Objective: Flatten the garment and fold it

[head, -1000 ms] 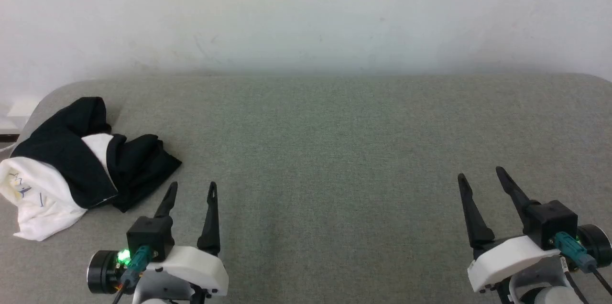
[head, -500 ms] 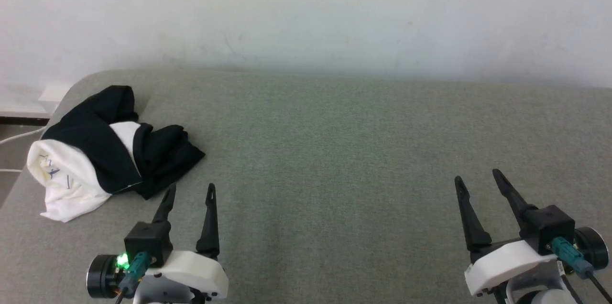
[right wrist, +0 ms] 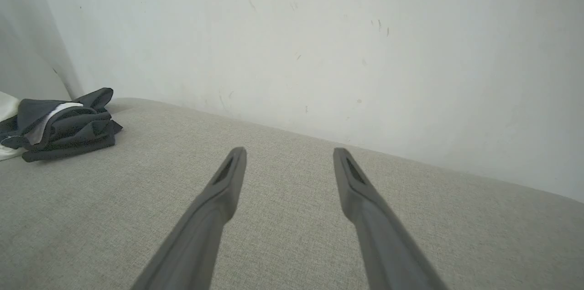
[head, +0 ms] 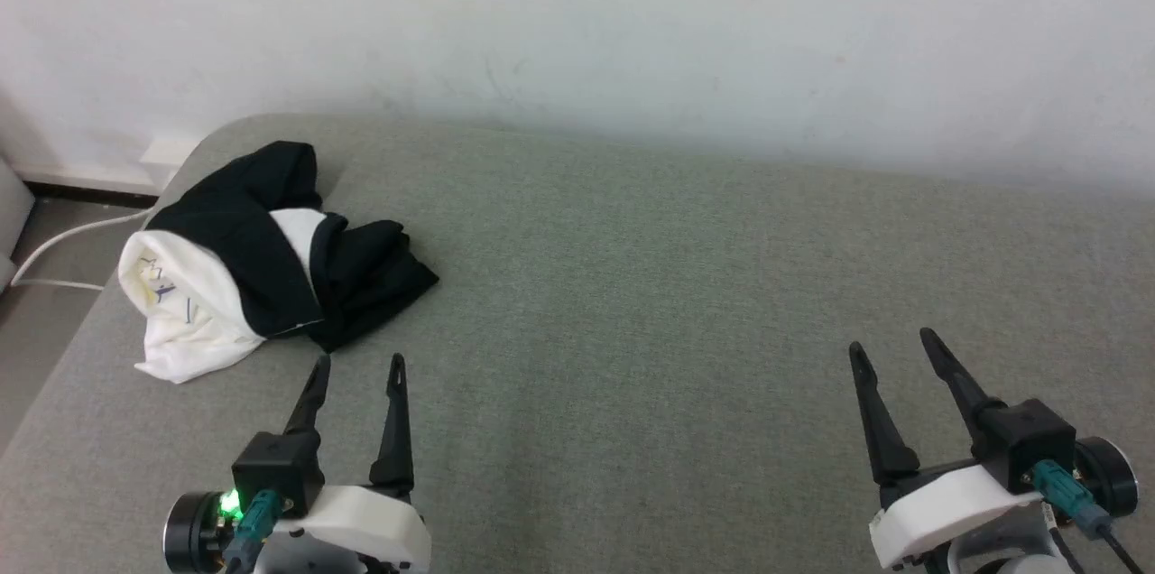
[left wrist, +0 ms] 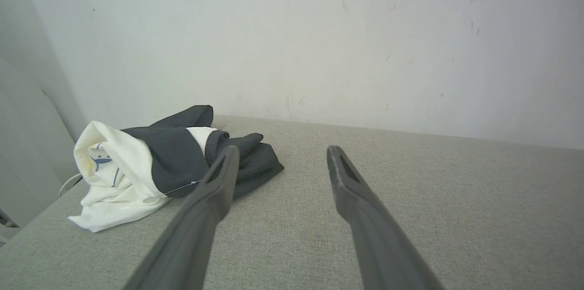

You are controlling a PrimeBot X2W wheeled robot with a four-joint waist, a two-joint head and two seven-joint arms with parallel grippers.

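Observation:
The garment [head: 262,263] lies crumpled in a heap near the far left corner of the grey padded surface [head: 677,303], black sleeves bunched over white cloth with a small print. The left wrist view has the garment [left wrist: 159,162] just past my left fingertip, and in the right wrist view the garment [right wrist: 64,123] is far off to the left. My left gripper [head: 358,362] hovers open a short way in front of the heap, touching nothing. My right gripper [head: 889,341] stands open over bare surface at the lower right.
A white wall [head: 577,23] rises straight behind the surface. At the far left the surface ends in a rounded edge; beyond it a white cable [head: 63,245] lies on the floor. Between the heap and the right gripper stretches bare grey fabric.
The head camera has swung left, so the garment and surface sit further right and tilted in the picture. Both grippers stay open and keep about the same places in view.

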